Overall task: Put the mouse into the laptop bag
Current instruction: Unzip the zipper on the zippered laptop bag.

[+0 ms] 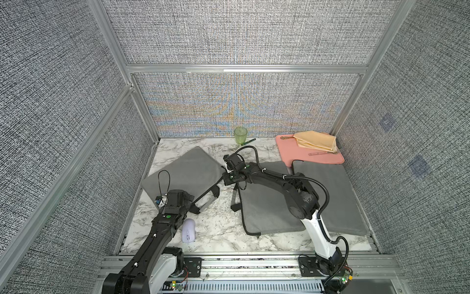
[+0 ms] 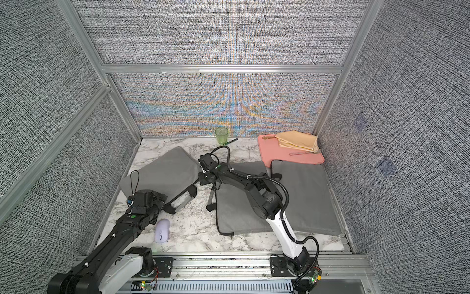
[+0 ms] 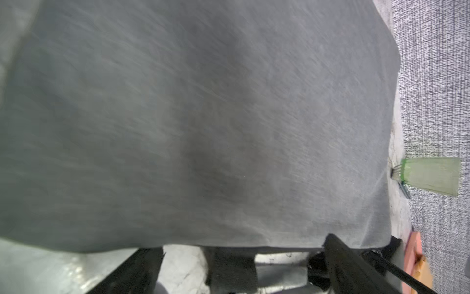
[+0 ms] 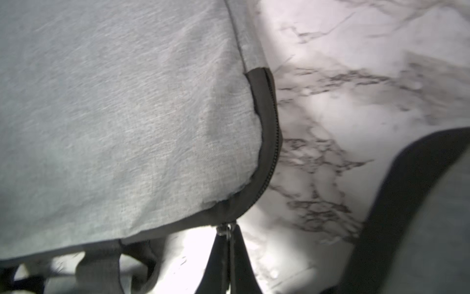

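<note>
Well over at the left, the left arm reaches from the front rail to the near edge of the laptop bag (image 1: 183, 170), a flat grey case lying askew on the marble bench (image 1: 218, 229). The left pincer (image 3: 239, 252) is released. In the left wrist view its two black fingers (image 3: 134, 272) stand wide apart at the bag's edge, with a dark handle strap (image 3: 230, 267) between them, not pinched. Just beside that arm's forearm, toward the front of the bench, lies the mouse (image 1: 188, 230). It is pale lilac, flat on the marble and outside the bag. Both top views show it there (image 2: 162, 230), near the bag's handle but apart from it.

Further along, at the bag's right-hand corner, the right pincer (image 4: 227, 240) is clenched. Its fingertips press together on the metal zip pull (image 4: 225, 227), where the black zipper (image 4: 267, 142) rounds the corner. The right arm stretches across a second grey bag (image 1: 264, 213) in the middle of the bench. Behind, against the back wall, stand a green cup (image 1: 240, 135) and, just beside it, a pen (image 1: 248, 141). At the right lies a third grey bag (image 1: 335, 201). Beyond it, in the far right corner, a pink board (image 1: 290, 150) bears a folded yellow cloth (image 1: 315, 143) and a slim utensil (image 1: 319, 153).
</note>
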